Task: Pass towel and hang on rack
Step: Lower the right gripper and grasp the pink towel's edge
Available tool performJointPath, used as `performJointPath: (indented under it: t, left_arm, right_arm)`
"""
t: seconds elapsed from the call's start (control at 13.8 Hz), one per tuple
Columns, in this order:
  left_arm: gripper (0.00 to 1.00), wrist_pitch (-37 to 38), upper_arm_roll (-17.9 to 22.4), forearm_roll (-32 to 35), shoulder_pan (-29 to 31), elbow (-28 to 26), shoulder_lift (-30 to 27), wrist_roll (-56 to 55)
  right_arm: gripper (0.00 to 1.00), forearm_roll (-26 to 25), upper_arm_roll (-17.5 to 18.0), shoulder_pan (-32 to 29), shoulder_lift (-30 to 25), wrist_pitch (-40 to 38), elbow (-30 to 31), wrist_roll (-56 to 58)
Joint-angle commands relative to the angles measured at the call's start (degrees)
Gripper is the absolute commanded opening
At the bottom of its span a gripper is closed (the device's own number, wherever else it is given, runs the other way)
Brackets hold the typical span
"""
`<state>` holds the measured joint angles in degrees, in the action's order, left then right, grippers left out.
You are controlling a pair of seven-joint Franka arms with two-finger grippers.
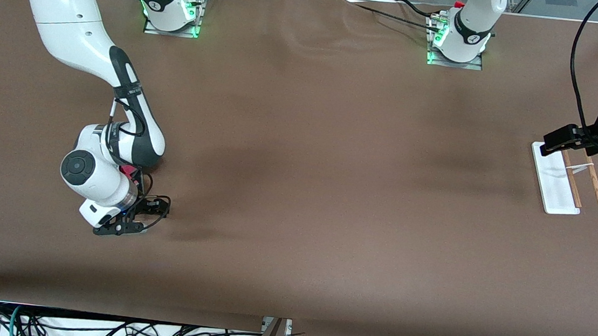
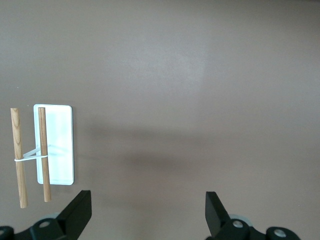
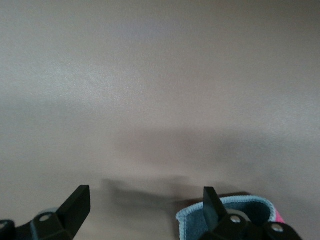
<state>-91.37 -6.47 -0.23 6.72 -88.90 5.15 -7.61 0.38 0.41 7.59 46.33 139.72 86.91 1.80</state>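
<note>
Right gripper hangs spread above the towel; it should centre on the cloth's edge before pinching. Left gripper, spread, waits over the rack.

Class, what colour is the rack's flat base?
White; the rack's base shows best in the left wrist view.

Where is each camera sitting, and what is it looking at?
Front view: high across the table, facing both arms; right gripper low over the towel, left gripper over the rack.
Left wrist view: on the left arm, looking down at the rack; its open fingers show.
Right wrist view: on the right arm, looking down at the towel; its open fingers show.
Shared: the front view shows both rack and towel.
</note>
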Motion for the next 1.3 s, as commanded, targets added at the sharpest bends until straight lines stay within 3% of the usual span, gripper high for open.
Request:
performJointPath:
  t: [0.0,0.65,0.72,0.87,1.01,1.16,1.23]
  left_arm:
    - [1.00,-0.7,4.7,0.8,-5.0,-0.9,-0.9,-0.6]
    - [1.00,-0.4,4.3,0.8,-4.8,-0.7,-0.8,-0.7]
    - [1.00,-0.2,4.3,0.8,-4.8,-0.7,-0.8,-0.7]
    - [1.00,-0.4,4.3,0.8,-4.9,-0.7,-0.8,-0.7]
    - [1.00,-0.5,4.3,0.8,-4.9,-0.7,-0.8,-0.7]
    - [1.00,-0.4,4.3,0.8,-4.9,-0.7,-0.8,-0.7]
    - [1.00,-0.4,4.3,0.8,-4.8,-0.7,-0.8,-0.7]
  right_arm:
    - [1.00,0.5,-0.1,-0.5,0.4,-0.2,-0.9,1.0]
    - [1.00,0.7,-0.5,-1.0,-0.4,-5.0,2.0,1.0]
    - [0.96,0.7,-0.6,-1.1,-0.5,-5.5,1.9,1.0]
    - [0.39,0.6,-1.0,-1.1,-0.5,-6.6,1.8,1.1]
    - [0.19,0.6,-1.0,-1.1,-0.5,-7.2,1.5,1.0]
    - [0.18,0.6,-1.1,-1.1,-0.5,-7.2,1.4,1.1]
    - [0.06,0.6,-1.1,-1.1,-0.5,-7.3,1.4,1.1]
